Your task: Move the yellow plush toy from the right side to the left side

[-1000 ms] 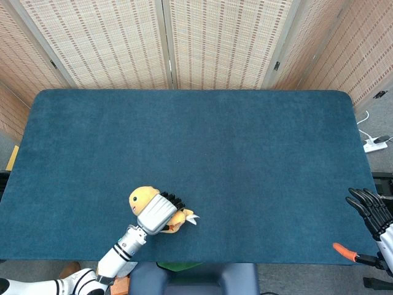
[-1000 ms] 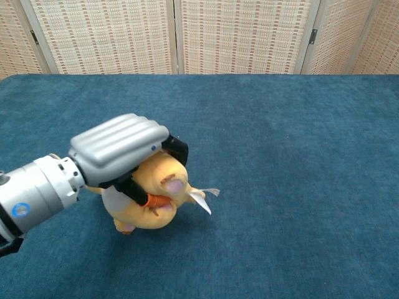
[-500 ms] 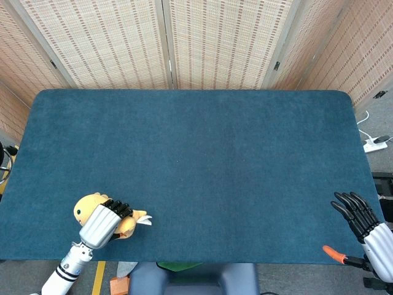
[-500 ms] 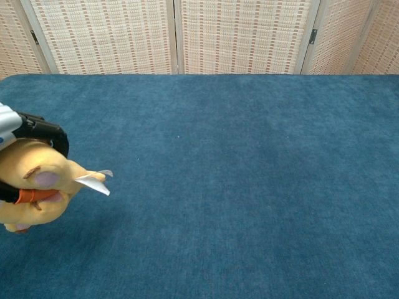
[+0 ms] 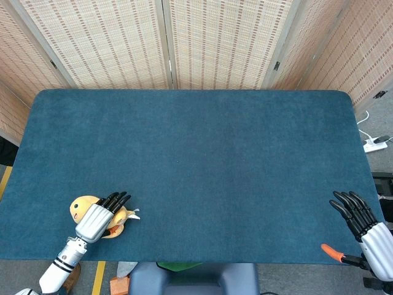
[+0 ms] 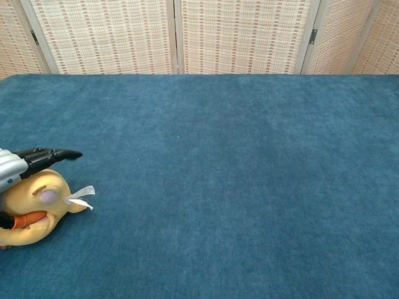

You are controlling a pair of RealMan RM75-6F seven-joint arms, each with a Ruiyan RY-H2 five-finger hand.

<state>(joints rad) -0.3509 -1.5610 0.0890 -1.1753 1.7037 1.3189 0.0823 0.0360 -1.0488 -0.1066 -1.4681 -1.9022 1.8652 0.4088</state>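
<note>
The yellow plush toy (image 5: 81, 207) lies on the blue table (image 5: 196, 153) near its front left corner, its white tag (image 6: 81, 195) pointing right. My left hand (image 5: 97, 219) lies over the toy with its black fingers (image 6: 51, 154) stretched out straight above it, no longer wrapped around it. An orange-tipped thumb (image 6: 27, 219) rests against the toy's side. My right hand (image 5: 364, 222) hovers off the table's front right corner, fingers spread and holding nothing. The chest view does not show the right hand.
Woven folding screens (image 5: 196, 43) stand behind the table's far edge. A white power strip (image 5: 375, 144) lies on the floor beyond the right edge. The toy sits close to the table's front edge (image 5: 184, 259).
My left hand carried the toy leftwards across the front of the table, set it down, and its fingers have straightened off the toy. The right hand barely shifted.
</note>
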